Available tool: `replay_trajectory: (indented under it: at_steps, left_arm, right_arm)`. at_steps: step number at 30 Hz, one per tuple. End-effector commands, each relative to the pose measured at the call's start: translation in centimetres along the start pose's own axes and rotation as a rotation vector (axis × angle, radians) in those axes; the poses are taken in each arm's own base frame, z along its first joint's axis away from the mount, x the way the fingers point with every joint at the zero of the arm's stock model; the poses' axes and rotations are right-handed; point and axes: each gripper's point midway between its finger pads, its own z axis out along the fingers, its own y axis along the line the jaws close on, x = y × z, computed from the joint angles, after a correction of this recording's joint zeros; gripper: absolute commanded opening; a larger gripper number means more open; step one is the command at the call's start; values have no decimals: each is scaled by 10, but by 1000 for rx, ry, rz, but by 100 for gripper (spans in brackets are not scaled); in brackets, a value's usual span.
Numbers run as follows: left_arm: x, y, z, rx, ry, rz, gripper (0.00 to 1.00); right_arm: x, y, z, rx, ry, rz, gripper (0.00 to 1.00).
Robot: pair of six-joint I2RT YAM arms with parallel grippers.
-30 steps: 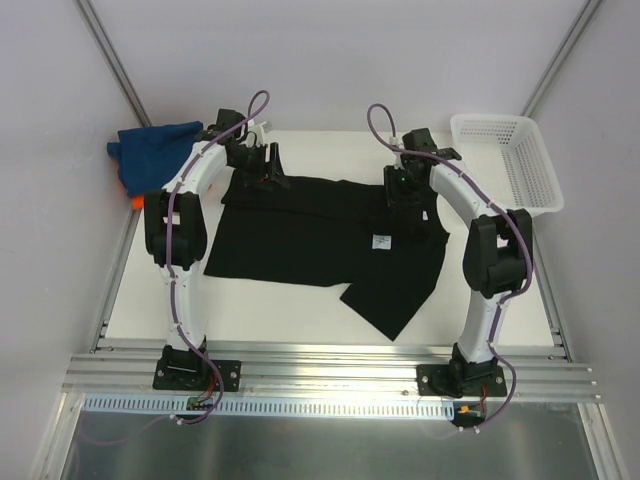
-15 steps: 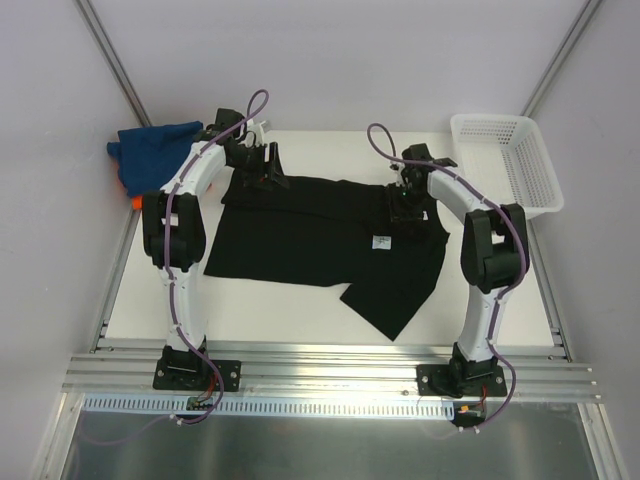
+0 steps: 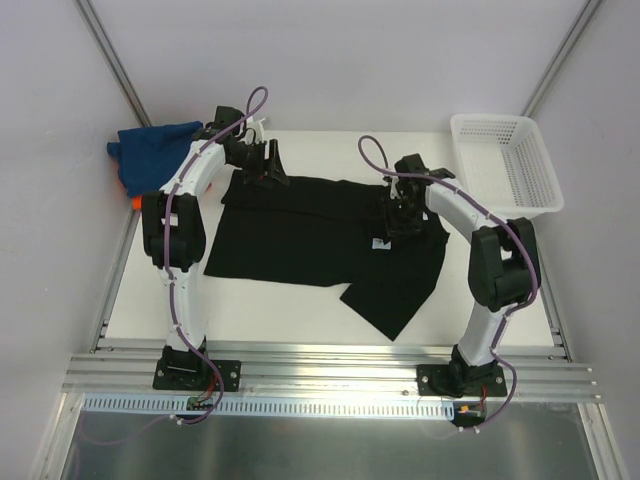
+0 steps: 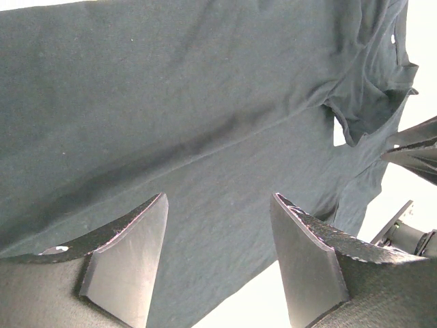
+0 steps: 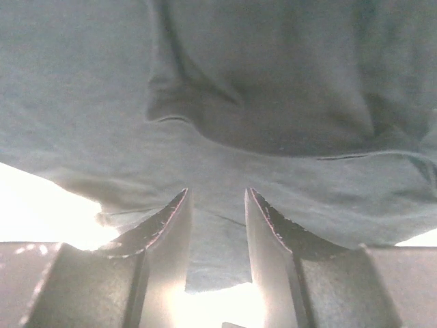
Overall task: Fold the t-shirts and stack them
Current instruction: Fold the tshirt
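A black t-shirt (image 3: 300, 235) lies partly folded on the white table, with a small white tag (image 3: 381, 243) near its collar. My left gripper (image 3: 268, 168) is open at the shirt's far left edge. In the left wrist view its fingertips (image 4: 218, 199) stand wide apart over the black cloth (image 4: 171, 102). My right gripper (image 3: 400, 215) is low over the collar area. In the right wrist view it (image 5: 217, 193) is open, straddling a hem of the black cloth (image 5: 273, 82) without pinching it. A blue t-shirt (image 3: 150, 148) sits crumpled at the far left corner, with the orange one (image 3: 128, 190) peeking out beneath it.
A white plastic mesh basket (image 3: 508, 160) stands at the far right corner of the table. The metal rail (image 3: 330, 365) with both arm bases runs along the near edge. Grey walls close in the left, back and right sides.
My right gripper has moved nearer and slightly left, from the shirt's far edge down onto the collar area by the tag. The left arm has hardly moved.
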Motion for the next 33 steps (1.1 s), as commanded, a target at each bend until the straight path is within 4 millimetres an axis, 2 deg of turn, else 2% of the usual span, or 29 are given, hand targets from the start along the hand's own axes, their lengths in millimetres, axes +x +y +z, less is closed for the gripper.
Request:
replay_trajectory:
  at_steps: [1, 3, 7, 10, 12, 17, 20, 30, 33]
  left_arm:
    - [-15, -34, -24, 49, -60, 55, 62]
    - [-16, -36, -26, 48, -65, 59, 62]
    - [-16, -36, -27, 45, -65, 59, 62]
    - [-15, -35, -27, 43, -63, 60, 62]
    - [-14, -35, -28, 36, -66, 61, 62]
    - [-11, -33, -31, 20, -66, 71, 62]
    - [-7, -31, -31, 8, -60, 70, 62]
    - [-10, -32, -28, 22, -60, 62, 62]
    - [-10, -34, -28, 28, -59, 62, 62]
  right_arm:
    - [-21, -8, -25, 43, -98, -24, 40]
    - [-48, -13, -38, 47, -168, -43, 39]
    - [-81, -36, -46, 87, -230, -20, 39]
    - [-88, -55, -40, 107, -230, 1, 39]
    - [-86, -63, -32, 116, -212, 13, 39]
    - [-56, -84, -4, 127, -114, 48, 39]
    - [-39, -88, 3, 119, -61, 73, 39]
    - [-12, -63, -14, 76, -38, 96, 39]
    - [5, -59, -7, 75, -13, 89, 40]
